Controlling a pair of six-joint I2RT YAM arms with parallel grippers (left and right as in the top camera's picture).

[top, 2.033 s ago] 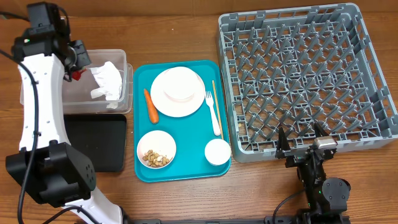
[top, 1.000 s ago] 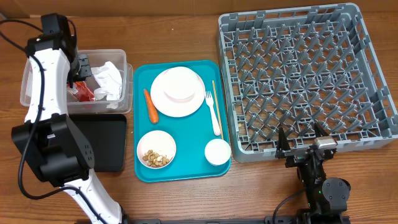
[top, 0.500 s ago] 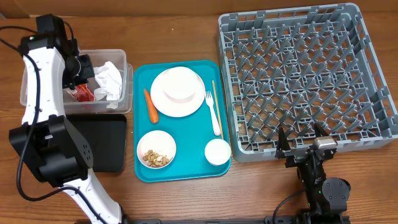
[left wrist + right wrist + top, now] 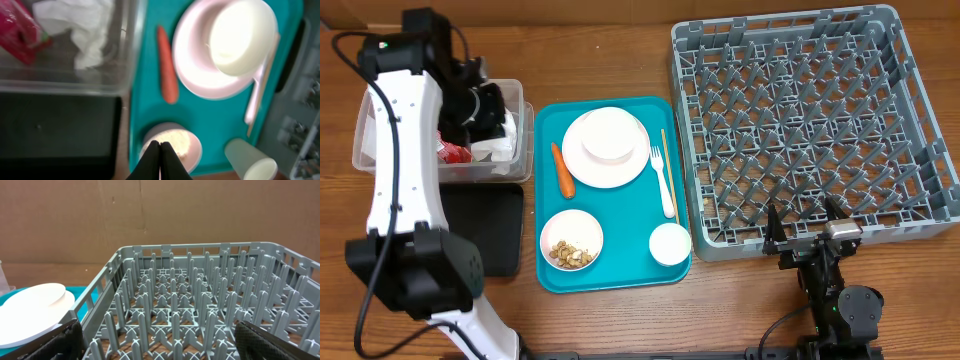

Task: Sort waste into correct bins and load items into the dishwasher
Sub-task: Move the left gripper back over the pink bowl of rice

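Note:
My left gripper (image 4: 488, 104) hangs shut and empty over the clear tub (image 4: 525, 135), its fingertips (image 4: 160, 146) pressed together. In the tub lie a crumpled napkin (image 4: 80, 25) and the red wrapper (image 4: 17, 30). The teal tray (image 4: 548, 120) holds the carrot (image 4: 561, 170), a plate (image 4: 608, 148) with a bowl (image 4: 242, 30) on it, a fork (image 4: 663, 180), a wooden stick (image 4: 670, 175), a cup (image 4: 670, 243) and a bowl of crumbs (image 4: 572, 240). My right gripper (image 4: 807, 232) stands open at the near edge of the grey rack (image 4: 800, 120), nothing between its fingers (image 4: 65, 340).
The black tray (image 4: 485, 230) lies just in front of the clear tub, left of the teal tray. The rack's upright pegs (image 4: 200, 305) fill the right wrist view. A cardboard wall stands behind the table.
The red wrapper has left my left gripper and lies in the tub. That gripper has shut empty and swung right over the tub. The right arm has not moved.

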